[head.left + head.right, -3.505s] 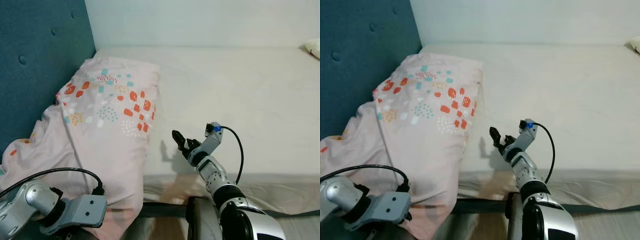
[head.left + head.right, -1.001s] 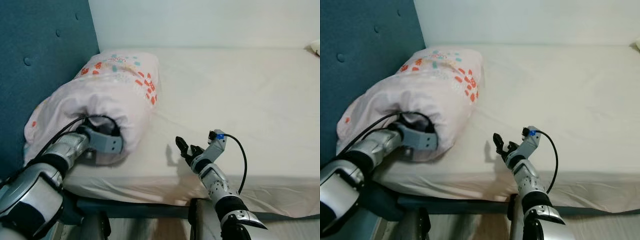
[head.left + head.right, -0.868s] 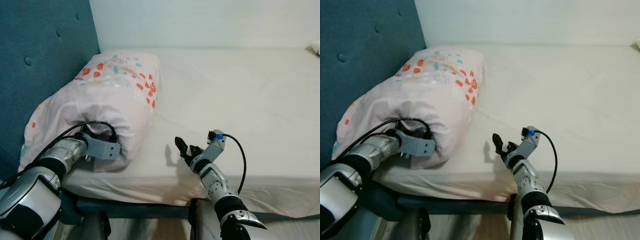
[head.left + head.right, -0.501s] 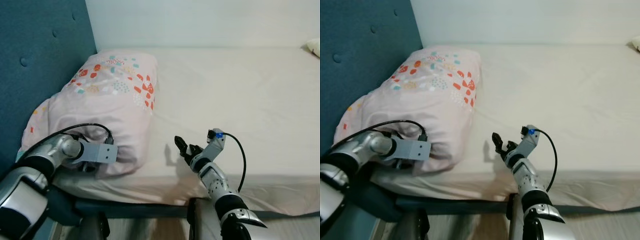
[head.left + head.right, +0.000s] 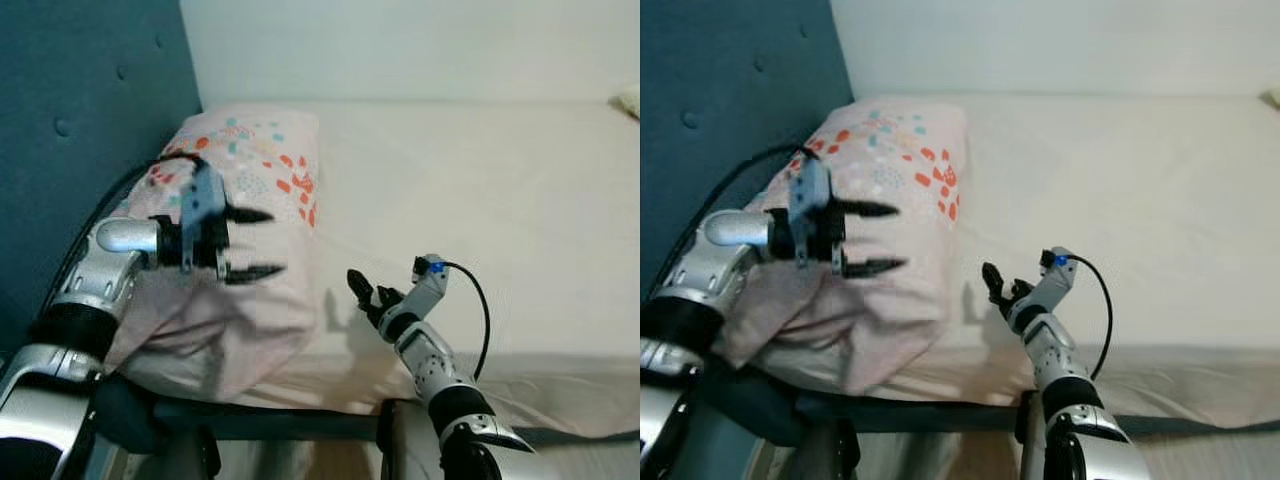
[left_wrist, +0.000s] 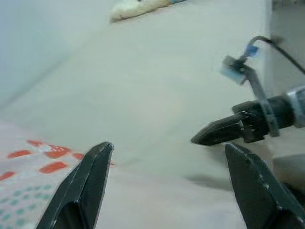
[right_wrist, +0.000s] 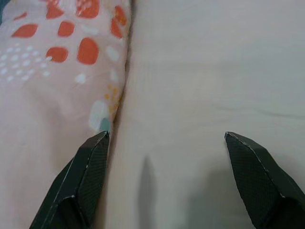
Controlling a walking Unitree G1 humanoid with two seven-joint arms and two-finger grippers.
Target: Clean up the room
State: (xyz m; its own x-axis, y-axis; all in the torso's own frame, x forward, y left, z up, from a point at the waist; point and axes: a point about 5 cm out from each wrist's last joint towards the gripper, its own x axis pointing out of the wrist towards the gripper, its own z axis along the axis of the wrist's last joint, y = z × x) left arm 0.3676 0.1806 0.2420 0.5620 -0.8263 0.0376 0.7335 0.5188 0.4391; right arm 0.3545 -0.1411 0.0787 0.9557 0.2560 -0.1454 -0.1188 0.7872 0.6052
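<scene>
We are holding the left gripper (image 5: 255, 243) just above the pillow (image 5: 235, 240), jaws spread and holding nothing, one black finger (image 5: 248, 215) over the other and both tips pointing across the bed (image 5: 480, 190) toward our right arm. The pillow is lying directly beneath and behind these jaws, so any press or grab means going down, not forward. Its long axis is running from the bed's near edge back to the wall, alongside the blue padded headboard (image 5: 90, 110) and touching it; the patterned end is sitting at the wall, the plain pink end is slumping over the near edge.

We are keeping the right gripper (image 5: 364, 294) low over the sheet just beside the pillow, on the side away from the headboard. Its jaws are also spread and holding nothing; in the right wrist view they are straddling the seam where the pillow's side (image 7: 57, 90) is meeting the sheet. We judge the left arm nearer to the pillow's top, the right nearer to its flank.

The near end of the pillow is partly hiding behind our left forearm, so we cannot tell how far it is overhanging. A pale object (image 6: 138, 8) is lying at the far end of the bed from the pillow, too blurred to name.
</scene>
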